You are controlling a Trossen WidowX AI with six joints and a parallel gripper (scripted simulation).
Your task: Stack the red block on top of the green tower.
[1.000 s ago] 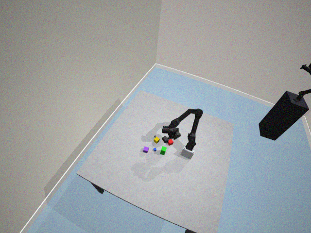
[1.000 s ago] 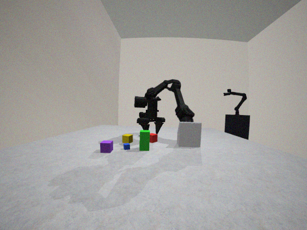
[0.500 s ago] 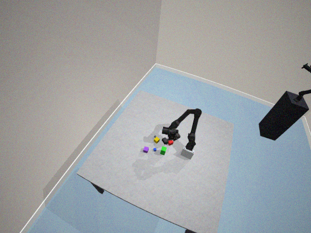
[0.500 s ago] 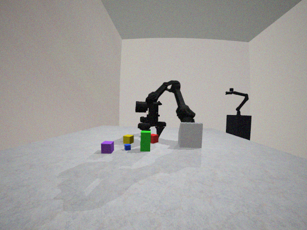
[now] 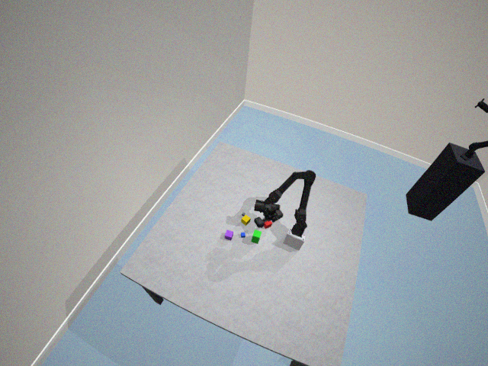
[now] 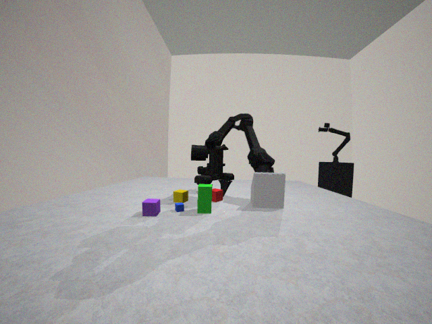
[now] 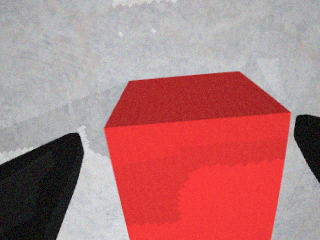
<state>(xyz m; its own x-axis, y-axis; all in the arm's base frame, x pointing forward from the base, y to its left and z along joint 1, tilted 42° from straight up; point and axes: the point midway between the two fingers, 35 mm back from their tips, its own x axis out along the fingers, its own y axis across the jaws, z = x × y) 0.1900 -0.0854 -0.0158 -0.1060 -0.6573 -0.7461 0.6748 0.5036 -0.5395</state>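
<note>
The jaws stand spread wide and grip nothing. The gripper (image 6: 213, 181) hangs low over the tabletop (image 6: 244, 261), pointing downward, with the red block (image 7: 198, 163) between its two fingers. In the wrist view one dark finger (image 7: 36, 200) shows at the left of the block and the other at the right edge; a strip of grey surface is visible between each finger and the block's sides, so neither finger touches it. The block rests flat on the tabletop, square to the view, and fills most of the gap between the jaws.

In the exterior view the green tower (image 6: 204, 198) stands upright just in front of the jaws, towards the camera, partly covering the left finger. Its top is roughly level with the lower part of the gripper. Whether it clears the near finger cannot be judged from this angle. The red block sits behind the tower and to its right, apart from it.

Further out from the jaws on the tower's side are a yellow block (image 6: 180, 196), a small blue block (image 6: 179, 206) and a purple block (image 6: 150, 206), each separate from the others. The arm's white base (image 6: 268, 190) stands on the opposite side of the jaws, well apart from the blocks.
</note>
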